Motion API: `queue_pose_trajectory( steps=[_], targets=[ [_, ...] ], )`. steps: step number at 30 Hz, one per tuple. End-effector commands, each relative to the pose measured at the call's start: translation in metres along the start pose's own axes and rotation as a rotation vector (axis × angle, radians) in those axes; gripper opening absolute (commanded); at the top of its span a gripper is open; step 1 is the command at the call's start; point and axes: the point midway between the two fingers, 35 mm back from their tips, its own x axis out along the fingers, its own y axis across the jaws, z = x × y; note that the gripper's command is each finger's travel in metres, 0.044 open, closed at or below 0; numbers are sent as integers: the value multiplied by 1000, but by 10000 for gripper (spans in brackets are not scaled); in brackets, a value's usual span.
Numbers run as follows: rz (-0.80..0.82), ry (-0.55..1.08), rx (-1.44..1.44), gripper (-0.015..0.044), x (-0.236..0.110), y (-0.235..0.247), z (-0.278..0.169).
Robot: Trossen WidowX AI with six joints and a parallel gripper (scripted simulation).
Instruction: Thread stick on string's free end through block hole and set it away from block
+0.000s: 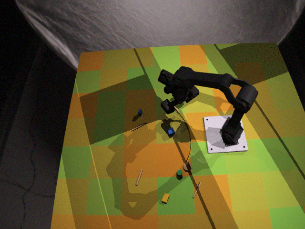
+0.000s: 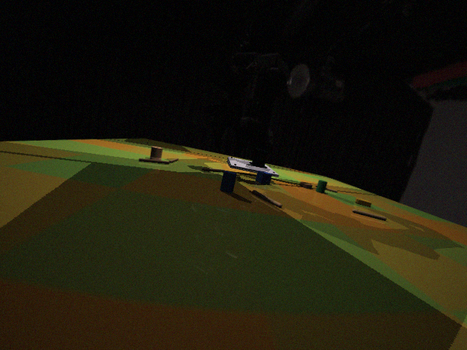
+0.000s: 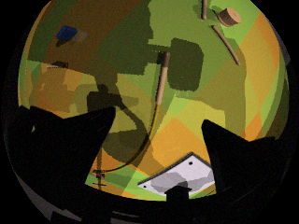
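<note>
The landmark here is the square blue block [image 1: 170, 131] with the hole, a small matte cube sitting on the surface [image 1: 103, 157], a flat patchwork of orange, green and olive squares crossed by thin straight lines and hard-edged shadows.

The black parallel-jaw gripper [image 1: 176, 103] hangs above the surface just beyond the block, on the side away from the camera in the top view. Its fingers stand spread almost to their widest and have hold of nothing; in the wrist view they appear as two dark wedges with bare surface between them.

The thin round wooden stick [image 3: 163, 78] on the string lies on the surface, beyond the block and beneath the gripper. From it the dark thin string [image 1: 189, 138] curves in a smooth arc past the block's base-plate side down to the flat round wooden button [image 1: 187, 165], which lies nearer the camera than the block. The string does not pass through the hole.

A short green cylinder [image 1: 179, 173] stands just beside the button. A second, upright blue block [image 1: 140, 112] and a loose pale stick [image 1: 139, 127] lie to the block's left. Two further loose sticks [image 1: 139, 176] and a small yellow block [image 1: 165, 197] lie nearer the front edge, well apart from each other, with open surface between them.
</note>
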Motion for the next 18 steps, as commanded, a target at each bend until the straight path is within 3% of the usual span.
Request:
queue_pose_trajectory(
  steps=[1,12,18],
  targets=[
    [5,-1,22,414,-1,0,1],
    [5,-1,22,125,-1,0,1],
    [5,-1,22,125,-1,0,1]
  ],
)
